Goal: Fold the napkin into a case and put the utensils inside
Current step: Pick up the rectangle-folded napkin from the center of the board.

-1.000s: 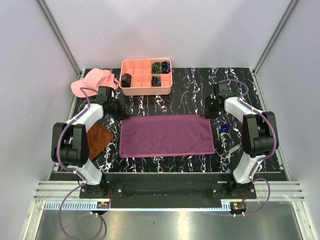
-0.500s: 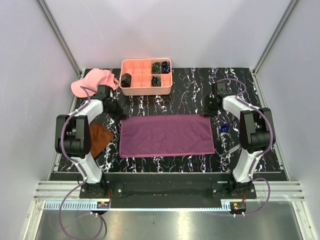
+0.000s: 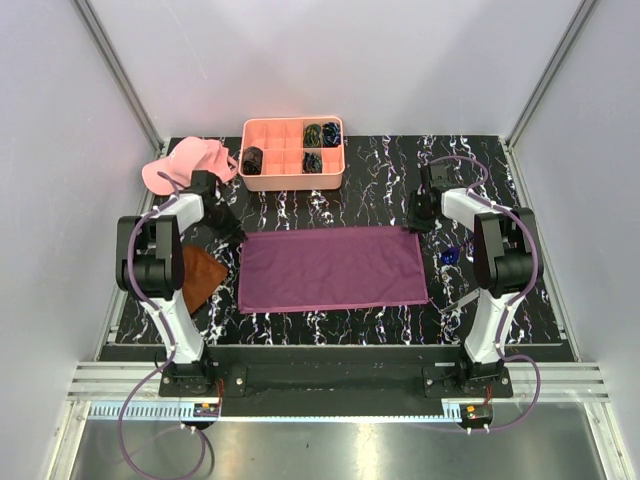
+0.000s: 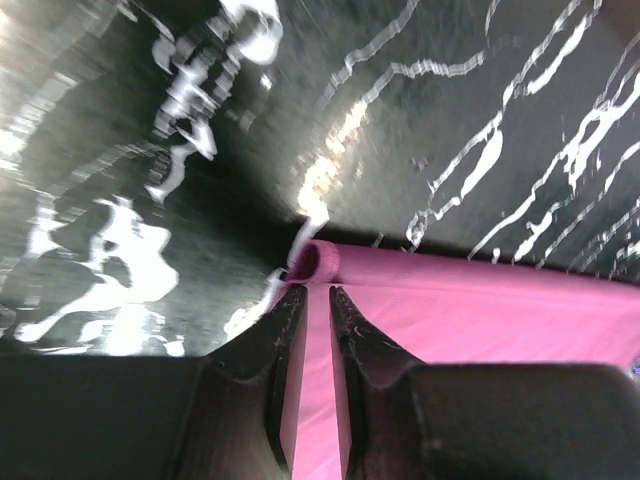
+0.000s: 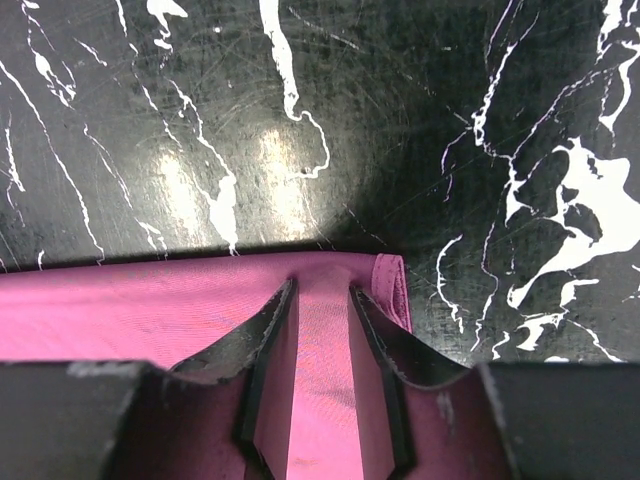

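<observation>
Black marbled tabletop [image 3: 380, 165] carries the napkin [image 3: 333, 270] at its middle, spread flat as a rectangle with its long axis running left to right. Both arms reach its far edge. The left gripper [image 4: 317, 292] sits on the far left corner and the right gripper [image 5: 322, 290] on the far right one (a fold toward the near edge would likely need both together). The left jaws stand narrow with a strip of cloth between them and the corner curled just beyond; whether they pinch it I cannot tell. The right jaws are slightly parted, tips on flat cloth, clamping nothing. The utensils [image 3: 450, 256] lie just right of the napkin.
</observation>
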{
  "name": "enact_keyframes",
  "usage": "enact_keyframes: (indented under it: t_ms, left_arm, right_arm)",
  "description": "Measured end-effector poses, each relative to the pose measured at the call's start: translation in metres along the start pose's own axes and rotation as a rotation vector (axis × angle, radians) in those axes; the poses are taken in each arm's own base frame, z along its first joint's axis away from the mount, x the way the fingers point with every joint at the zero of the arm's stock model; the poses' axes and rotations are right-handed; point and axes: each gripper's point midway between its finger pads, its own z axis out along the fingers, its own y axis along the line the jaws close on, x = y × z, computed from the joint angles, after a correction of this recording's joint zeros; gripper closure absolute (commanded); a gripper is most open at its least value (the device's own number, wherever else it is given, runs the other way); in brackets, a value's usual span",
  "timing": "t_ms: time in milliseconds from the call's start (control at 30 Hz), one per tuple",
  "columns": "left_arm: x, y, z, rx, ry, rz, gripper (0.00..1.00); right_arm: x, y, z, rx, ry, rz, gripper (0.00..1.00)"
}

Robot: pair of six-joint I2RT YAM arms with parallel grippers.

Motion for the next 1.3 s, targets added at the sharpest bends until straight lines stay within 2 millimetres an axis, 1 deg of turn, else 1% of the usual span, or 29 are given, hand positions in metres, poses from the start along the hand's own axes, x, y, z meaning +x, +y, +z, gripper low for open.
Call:
enact_keyframes:
  t_ms: [100, 167, 233, 333, 400, 467, 500, 600, 667, 733, 833, 1033, 1200, 1267, 1300]
  left_arm:
    - [-0.006, 0.003, -0.003, -0.016, -0.02, 0.005, 0.75]
    - [-0.006, 0.004, -0.009, -0.024, -0.028, 0.007, 0.73]
    - [-0.008, 0.0, -0.022, -0.013, -0.048, 0.013, 0.71]
    - [-0.015, -0.015, -0.051, 0.034, -0.114, 0.034, 0.71]
    - [-0.02, -0.027, -0.072, 0.076, -0.163, 0.051, 0.73]
    - [-0.021, -0.033, -0.08, 0.102, -0.179, 0.056, 0.74]
    - [-0.022, -0.036, -0.082, 0.112, -0.182, 0.058, 0.76]
    - [-0.019, -0.034, -0.075, 0.11, -0.158, 0.05, 0.78]
    - [-0.017, -0.032, -0.066, 0.105, -0.135, 0.046, 0.82]
    - [-0.014, -0.029, -0.056, 0.097, -0.111, 0.039, 0.83]
    - [-0.012, -0.024, -0.039, 0.082, -0.08, 0.032, 0.83]
    - [-0.008, -0.014, -0.013, 0.048, -0.039, 0.012, 0.83]
    - [-0.004, -0.001, 0.003, 0.0, -0.01, -0.009, 0.8]
    - [-0.004, -0.002, 0.003, 0.004, -0.006, -0.008, 0.78]
    - [-0.005, -0.003, 0.003, 0.005, -0.009, -0.005, 0.75]
  right_arm:
    - [0.002, 0.0, -0.002, 0.003, 0.007, -0.002, 0.61]
    - [0.003, -0.001, -0.007, 0.005, 0.014, -0.003, 0.58]
    - [0.002, 0.0, -0.013, 0.004, 0.011, -0.005, 0.54]
    - [-0.004, 0.003, -0.024, -0.001, -0.005, -0.009, 0.5]
    - [-0.008, 0.005, -0.032, -0.001, -0.023, -0.012, 0.47]
    - [-0.011, 0.004, -0.037, 0.004, -0.034, -0.013, 0.47]
    - [-0.011, 0.005, -0.039, 0.003, -0.036, -0.013, 0.47]
    - [-0.01, 0.004, -0.041, 0.005, -0.031, -0.012, 0.49]
    - [-0.009, 0.004, -0.041, 0.006, -0.027, -0.012, 0.51]
    - [-0.009, 0.004, -0.041, 0.006, -0.027, -0.012, 0.54]
    - [-0.008, 0.004, -0.04, 0.007, -0.026, -0.012, 0.57]
    - [-0.005, 0.001, -0.033, 0.016, -0.011, -0.011, 0.6]
    - [0.0, -0.008, -0.021, 0.056, 0.008, -0.022, 0.6]
    - [0.001, -0.012, -0.017, 0.073, 0.011, -0.028, 0.58]
    - [0.002, -0.014, -0.015, 0.081, 0.012, -0.031, 0.57]
